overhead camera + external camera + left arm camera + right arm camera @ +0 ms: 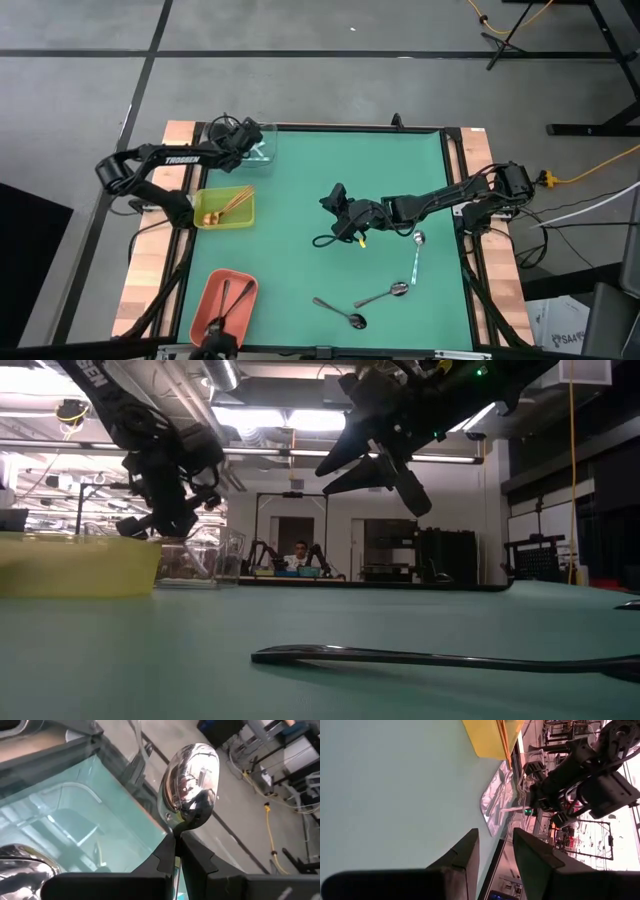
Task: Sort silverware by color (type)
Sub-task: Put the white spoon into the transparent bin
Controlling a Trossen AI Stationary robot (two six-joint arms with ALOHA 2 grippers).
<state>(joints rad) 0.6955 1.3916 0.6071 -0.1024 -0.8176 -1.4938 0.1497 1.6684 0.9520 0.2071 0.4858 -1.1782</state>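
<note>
Overhead, a green table mat (300, 200) serves as the landmark. At the mat's far left corner, the left gripper (243, 139) hangs over a clear plastic tray (262, 150), its fingers pinched tight on the neck of a shiny silver spoon (190, 782) whose mirrored bowl stands up past the fingertips. Along the mat's left edge sits a yellow-green tray (247, 214) holding copper-gold spoons (232, 203). At the mat's near left corner, a salmon-orange tray (205, 300) holds dark gunmetal spoons (223, 296). Above the mat's middle, the right gripper (338, 207) hovers with fingers apart and nothing between them. Toward the mat's near right side, three loose spoons lie flat: a dark spoon (341, 313), a grey-silver spoon (384, 294) just beside it, and a bright silver spoon (417, 255) pointing away from the front edge.

These spoons look light, rigid and slick, with thin handles lying flush on the mat. Taking hold across the narrow handle near its middle seems safest; the polished bowl would likely slip.
</note>
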